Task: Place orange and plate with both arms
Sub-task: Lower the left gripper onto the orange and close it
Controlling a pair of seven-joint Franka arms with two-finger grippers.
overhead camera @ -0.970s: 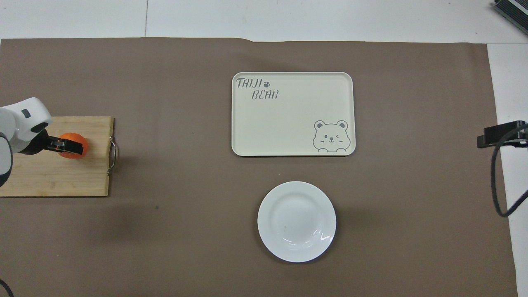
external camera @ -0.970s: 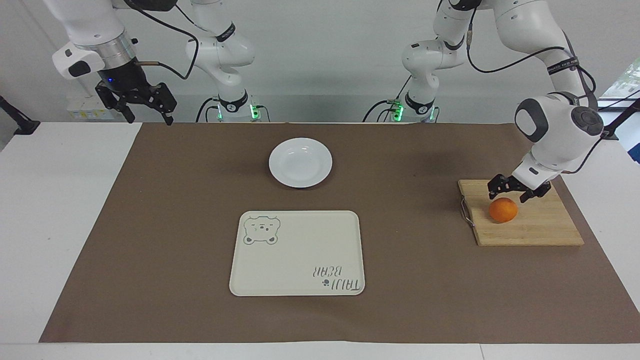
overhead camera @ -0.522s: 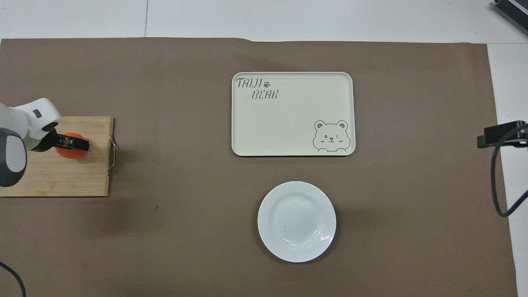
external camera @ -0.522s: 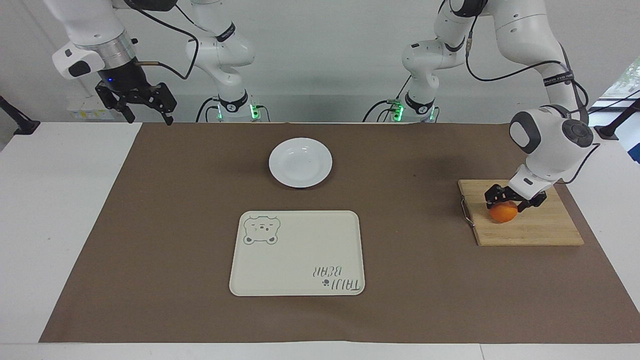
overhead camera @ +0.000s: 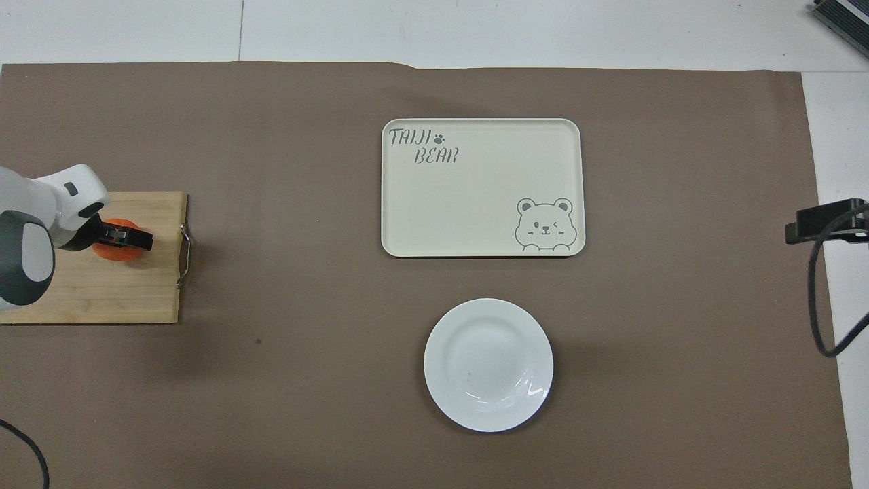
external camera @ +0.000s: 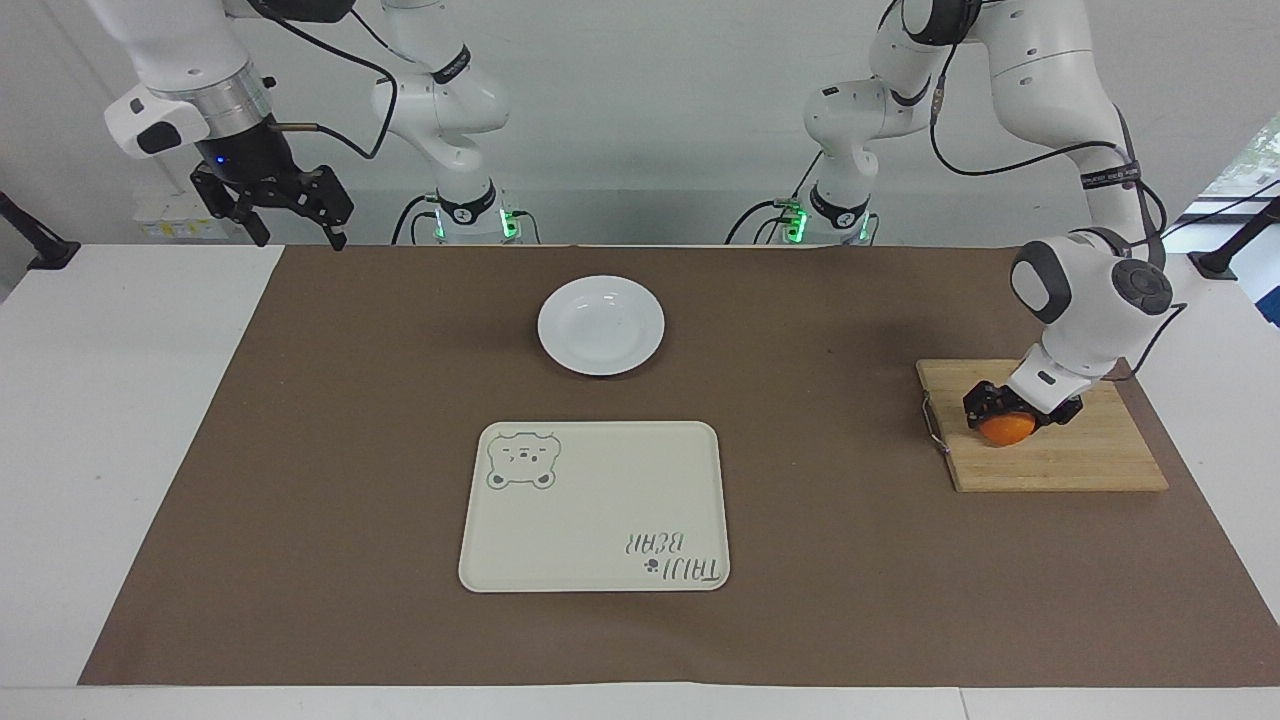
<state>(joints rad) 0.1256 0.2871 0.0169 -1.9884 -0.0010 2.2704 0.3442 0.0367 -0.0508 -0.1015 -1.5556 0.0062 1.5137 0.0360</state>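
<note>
I see a bright orange fruit on a pale striped wooden board. The plate is plain white, the cream tray bear-printed, the mat brown.

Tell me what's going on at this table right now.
The left gripper is down on the orange, which sits on a wooden cutting board at the left arm's end of the table, its fingers set around the fruit. The right gripper waits, open, up in the air at the other end. The white plate and the bear tray lie untouched mid-table, the plate nearer the robots.
</note>
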